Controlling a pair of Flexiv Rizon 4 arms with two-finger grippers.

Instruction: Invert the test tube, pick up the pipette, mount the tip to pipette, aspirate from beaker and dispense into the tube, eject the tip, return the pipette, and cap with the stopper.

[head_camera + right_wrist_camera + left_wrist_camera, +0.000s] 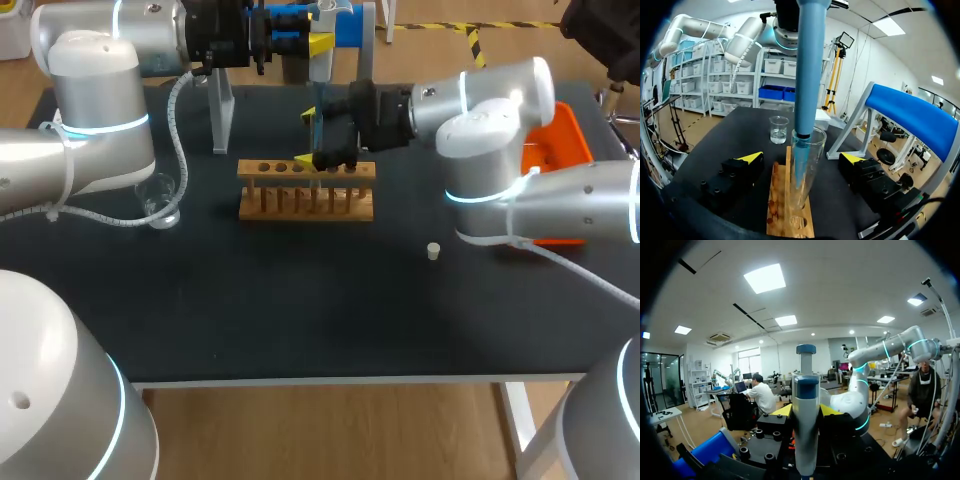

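On the table [300, 320], right claw's [801, 158] parted fingers [751, 157] flank tube [813, 150] — left claw [805, 410] clamps pipette [805, 387].

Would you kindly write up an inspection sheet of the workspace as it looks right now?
Surface: black table, no spills seen.
Job's things: pipette has its lower end inside the test tube, which stands in the wooden rack; beaker holds clear liquid; stopper lies loose on the table.
Clutter: orange tray at the right edge; blue-topped stand at the back.
Grippers: left gripper shut on the pipette; right gripper open, fingers either side of the tube.
Cables: coiled cable hangs near the beaker.
Surroundings: two people seen.
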